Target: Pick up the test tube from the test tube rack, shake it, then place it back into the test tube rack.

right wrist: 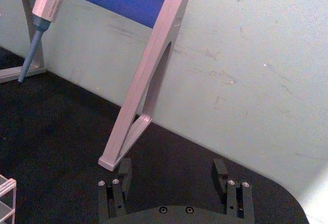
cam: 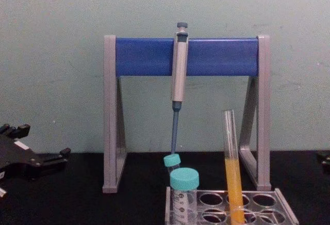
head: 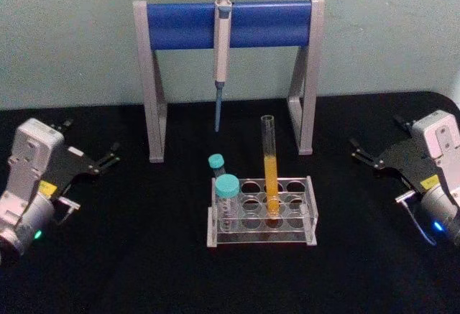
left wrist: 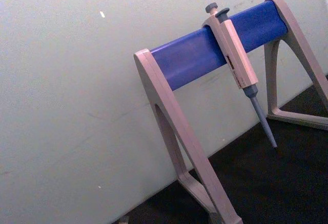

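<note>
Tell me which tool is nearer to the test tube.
Right. The right tool hangs open to the right of the test tube, which stands in the test tube rack. The left tool, also open, is farther off to its left.

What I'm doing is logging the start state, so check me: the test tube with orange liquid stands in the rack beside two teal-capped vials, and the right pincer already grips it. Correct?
No: the right pincer grips nothing. The head view shows it open, off to the right, apart from the test tube, which stands in the test tube rack beside two teal-capped vials.
</note>
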